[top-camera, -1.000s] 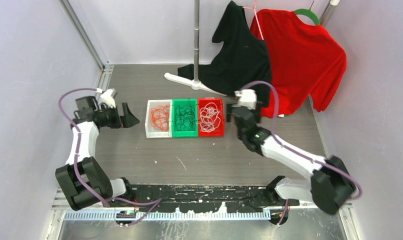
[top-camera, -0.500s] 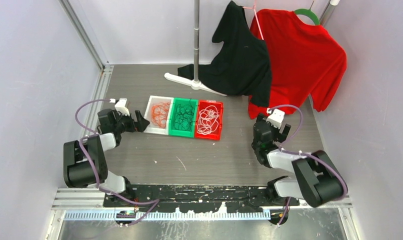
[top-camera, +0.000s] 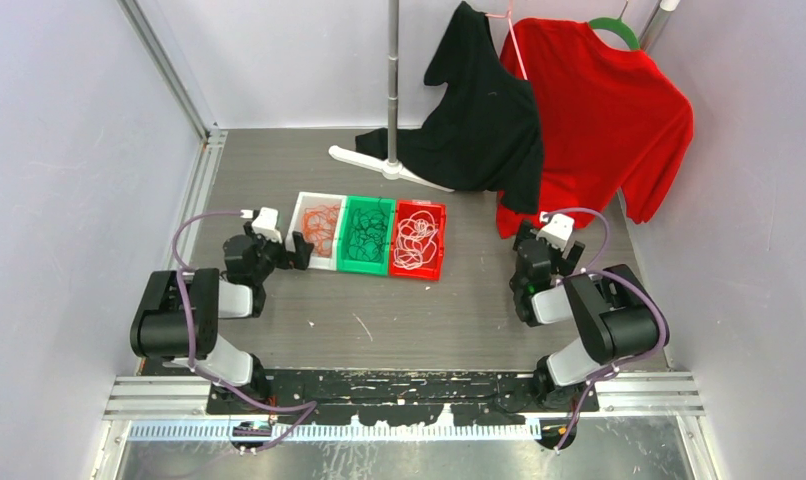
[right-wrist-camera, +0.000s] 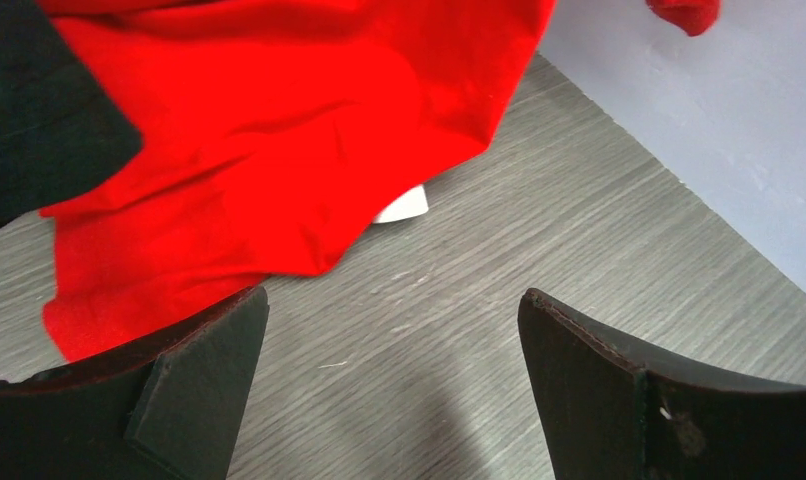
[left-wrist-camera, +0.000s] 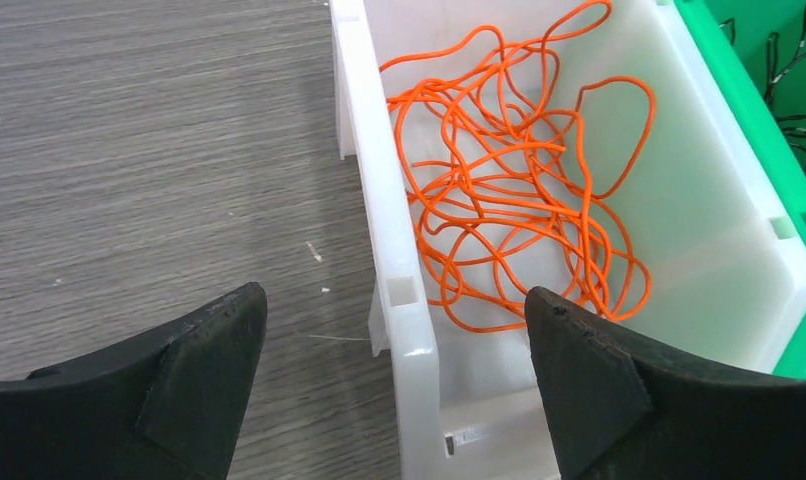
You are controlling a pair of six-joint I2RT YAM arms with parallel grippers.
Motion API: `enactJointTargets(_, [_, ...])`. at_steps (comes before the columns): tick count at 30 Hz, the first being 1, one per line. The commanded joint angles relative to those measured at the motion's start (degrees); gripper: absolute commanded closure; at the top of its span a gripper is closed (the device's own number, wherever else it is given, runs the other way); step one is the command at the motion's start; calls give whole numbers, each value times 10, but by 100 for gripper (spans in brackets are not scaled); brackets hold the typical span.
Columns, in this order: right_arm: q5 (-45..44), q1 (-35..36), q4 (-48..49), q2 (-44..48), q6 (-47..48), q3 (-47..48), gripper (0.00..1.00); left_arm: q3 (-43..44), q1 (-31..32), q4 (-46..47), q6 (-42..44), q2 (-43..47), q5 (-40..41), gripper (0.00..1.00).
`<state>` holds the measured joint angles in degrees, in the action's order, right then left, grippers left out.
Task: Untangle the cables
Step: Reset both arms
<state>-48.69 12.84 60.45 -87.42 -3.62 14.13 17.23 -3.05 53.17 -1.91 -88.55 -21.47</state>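
Observation:
Three bins stand side by side. The orange-red cable (top-camera: 322, 226) lies tangled in the white bin (top-camera: 301, 232), the black cable (top-camera: 369, 232) in the green bin (top-camera: 343, 240), and the white cable (top-camera: 417, 238) in the red bin (top-camera: 440, 245). My left gripper (top-camera: 301, 248) is open and empty. Its jaws straddle the white bin's near left rim (left-wrist-camera: 379, 200), with the orange-red cable (left-wrist-camera: 509, 170) just ahead. My right gripper (top-camera: 549, 238) is open and empty, low over the table to the right of the bins. It faces the red shirt (right-wrist-camera: 279, 130).
A garment stand (top-camera: 392, 90) at the back holds a black shirt (top-camera: 479, 110) and a red shirt (top-camera: 599, 110) that hang down to the table. Walls close in on the left and right (right-wrist-camera: 699, 120). Both arms are folded back near their bases.
Both arms have folded back. My left gripper moved right up to the white bin. My right gripper drew away from the red bin to the right. The bins turned slightly.

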Motion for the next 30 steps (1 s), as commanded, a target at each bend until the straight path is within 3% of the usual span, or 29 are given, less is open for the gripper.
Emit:
enactJointTargets(1, [40,-9,49,5,-8,6,0,-3,5,65,20,6,58,0])
enactJointTargets(3, [63,-17,44,3,-10,9,0,-3,5,81,8,-7,86,1])
enactJointTargets(5, [141,-53,6,10,-39,14,0,0,5,58,-5,3,116,1])
enactJointTargets(7, [213,-96,56,-32,-46,10,0,4,5,52,-18,3,154,0])
enactJointTargets(8, [220,-99,2,-12,-58,23,0,5,5,55,-19,0,157,0])
enactJointTargets(9, [224,-103,-45,-8,-65,40,0,6,5,52,-17,0,152,0])
enactJointTargets(12, [226,-107,-66,-10,-69,55,0,17,5,32,-18,0,150,0])
enactJointTargets(30, [226,-108,-55,-13,-65,52,0,34,11,-2,-7,1,143,0])
